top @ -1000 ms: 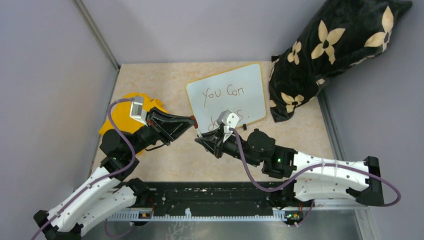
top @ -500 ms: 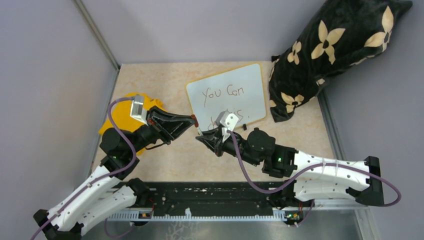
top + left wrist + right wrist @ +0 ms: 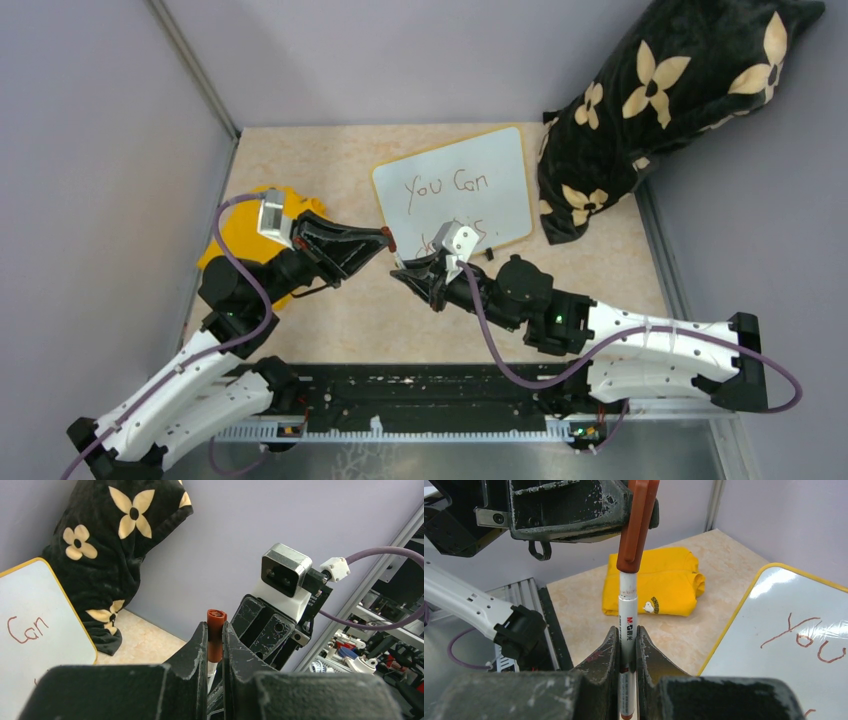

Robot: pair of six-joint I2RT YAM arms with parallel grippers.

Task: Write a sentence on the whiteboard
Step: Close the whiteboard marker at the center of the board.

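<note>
The whiteboard [image 3: 480, 170] lies flat at the table's middle back, with a thin yellow rim. The sentence [image 3: 445, 186] reads "You Can"; its lower line is mostly hidden behind my right wrist. My right gripper [image 3: 399, 271] is shut on a white marker [image 3: 627, 615] just off the board's near-left corner. My left gripper [image 3: 388, 241] is shut on the marker's red-brown cap [image 3: 215, 635], which sits on the marker's end [image 3: 636, 525]. The two grippers meet tip to tip. The board also shows in the right wrist view [image 3: 794, 630] and the left wrist view [image 3: 35, 615].
A folded yellow cloth [image 3: 240, 225] lies at the left under my left arm, also in the right wrist view [image 3: 651, 582]. A black cushion with cream flowers [image 3: 670, 90] leans at the back right beside the board. Grey walls enclose the table.
My right gripper with the marker shifted slightly toward the left gripper, so the marker's end and the cap now meet. The left arm barely moved.
</note>
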